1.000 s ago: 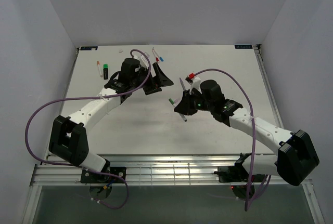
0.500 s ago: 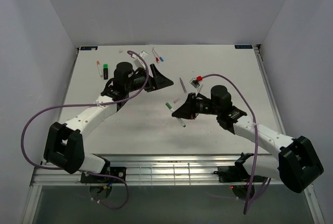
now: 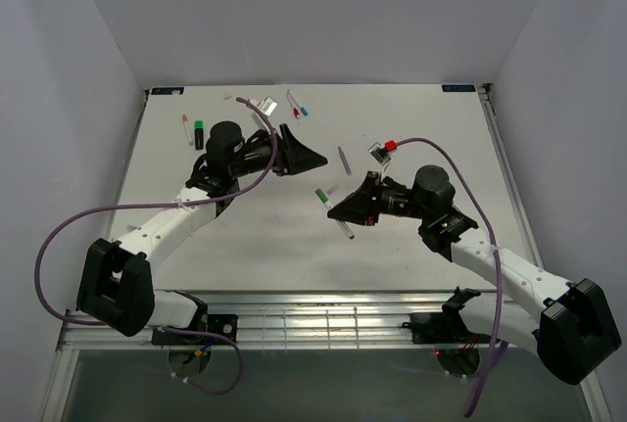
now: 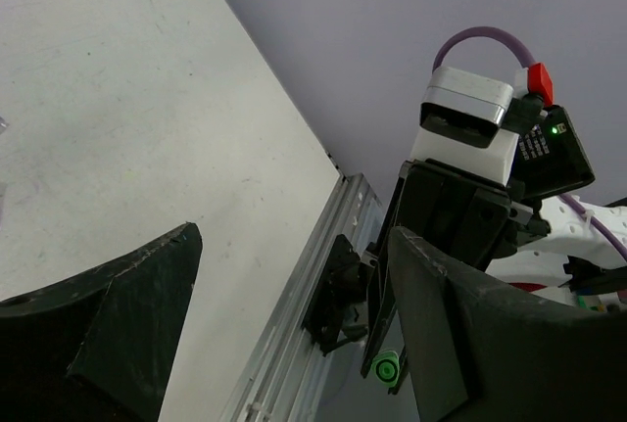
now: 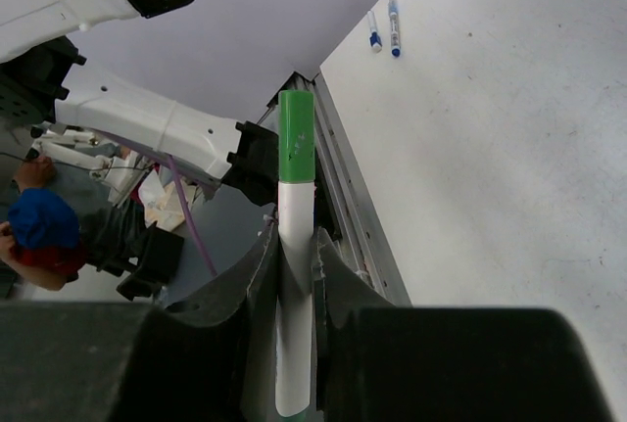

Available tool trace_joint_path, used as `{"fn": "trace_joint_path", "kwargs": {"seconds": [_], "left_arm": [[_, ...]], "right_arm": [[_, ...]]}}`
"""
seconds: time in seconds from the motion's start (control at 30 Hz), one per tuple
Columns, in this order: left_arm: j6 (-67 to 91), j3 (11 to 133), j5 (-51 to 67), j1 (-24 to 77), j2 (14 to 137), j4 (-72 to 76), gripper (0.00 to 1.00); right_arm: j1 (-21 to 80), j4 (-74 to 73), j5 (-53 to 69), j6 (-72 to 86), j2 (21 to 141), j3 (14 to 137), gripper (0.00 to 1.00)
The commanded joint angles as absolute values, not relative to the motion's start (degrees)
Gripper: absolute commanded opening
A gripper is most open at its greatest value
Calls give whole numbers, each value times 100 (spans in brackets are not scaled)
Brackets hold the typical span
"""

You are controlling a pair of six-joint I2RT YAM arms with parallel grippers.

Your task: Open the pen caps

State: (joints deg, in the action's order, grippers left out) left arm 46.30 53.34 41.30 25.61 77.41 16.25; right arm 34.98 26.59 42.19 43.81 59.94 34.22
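My right gripper (image 3: pixel 345 212) (image 5: pixel 294 246) is shut on the white barrel of a pen (image 5: pixel 296 275), held above the table. Its green cap (image 3: pixel 320 194) (image 5: pixel 296 138) sticks out past the fingertips towards the left arm. My left gripper (image 3: pixel 306 156) (image 4: pixel 294 236) stands open and empty, up and left of that cap and apart from it. In the left wrist view the green cap (image 4: pixel 387 370) shows end-on beyond the right finger (image 4: pixel 470 334). Other pens lie on the table: an orange-tipped one (image 3: pixel 186 128), a black marker (image 3: pixel 199 133), red (image 3: pixel 293 103) and blue (image 3: pixel 304 110) ones, a grey one (image 3: pixel 343 160).
A small white piece lies at the back of the table, well left of the red and blue pens. A short pale piece (image 3: pixel 331 188) lies beside the held pen. The metal rail (image 3: pixel 323 316) runs along the near edge. Purple cables (image 3: pixel 59 236) loop off both arms.
The right gripper has risen with the pen, its cap still towards the left arm. The left gripper has swung to face right, still open.
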Motion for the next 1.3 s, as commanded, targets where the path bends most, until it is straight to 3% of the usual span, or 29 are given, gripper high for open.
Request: {"fn": "trace_joint_path", "kwargs": {"seconds": [0.0, 0.33, 0.87, 1.27], "left_arm": [[4860, 5256, 4517, 2558, 7506, 2108, 86], [5422, 4738, 4544, 2566, 7312, 2759, 70], [6205, 4491, 4421, 2628, 7453, 3234, 68], [6240, 4447, 4263, 2769, 7444, 3261, 56]], "right_arm": [[3384, 3155, 4245, 4640, 6046, 3428, 8], [3261, 4393, 4096, 5413, 6820, 3639, 8], [3243, 5238, 3990, 5660, 7506, 3753, 8], [3234, 5941, 3788, 6038, 7743, 3481, 8]]}}
